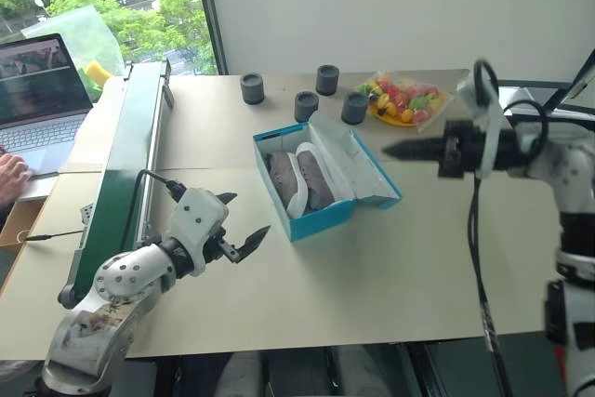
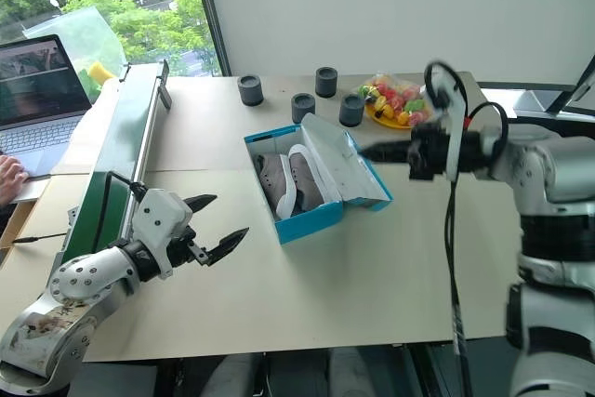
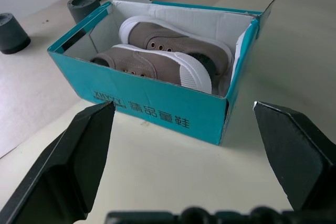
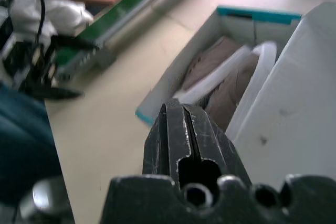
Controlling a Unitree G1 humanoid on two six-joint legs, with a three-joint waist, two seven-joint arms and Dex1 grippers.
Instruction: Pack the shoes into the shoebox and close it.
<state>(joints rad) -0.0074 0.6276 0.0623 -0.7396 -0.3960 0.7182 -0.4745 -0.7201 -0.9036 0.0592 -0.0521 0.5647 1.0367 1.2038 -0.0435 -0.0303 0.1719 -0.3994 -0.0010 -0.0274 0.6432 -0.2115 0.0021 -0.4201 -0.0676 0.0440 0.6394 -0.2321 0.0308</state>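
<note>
Left eye view, shoebox: I see the shoebox lying mid-table, lid swung open toward my right and resting half-raised, white inside facing up.
Shoes: both shoes lie side by side inside the box, soles partly upturned; packing looks done, so I judge closing the lid is what remains.
Left end effector: the left end effector hovers released, fingers spread wide, near the box's left side and apart from it; in the left wrist view its fingers frame the box's long blue wall.
Right end effector: the right end effector is clenched on nothing, fingers pressed together, pointing leftward just beside the lid's outer edge; I cannot tell whether it touches.
Handling, box: light cardboard, I judge; stiff along the folds, easily dented, and likely to slide on the smooth table if pushed from one side only.
Handling, lid: thin hinged flap; I would push its free outer edge over rather than pinch it, bracing the opposite wall.
Handling, shoes: soft fabric uppers, springy rubber soles; a raised sole might hold the lid up.
Surroundings: four dark cylinders and a plate of fruit stand behind the box, two of the cylinders close to it; a green conveyor runs along the left.
Person: a hand rests by a laptop at far left.
Obstruction: nothing stands across the lid's closing arc, by my reading.
</note>
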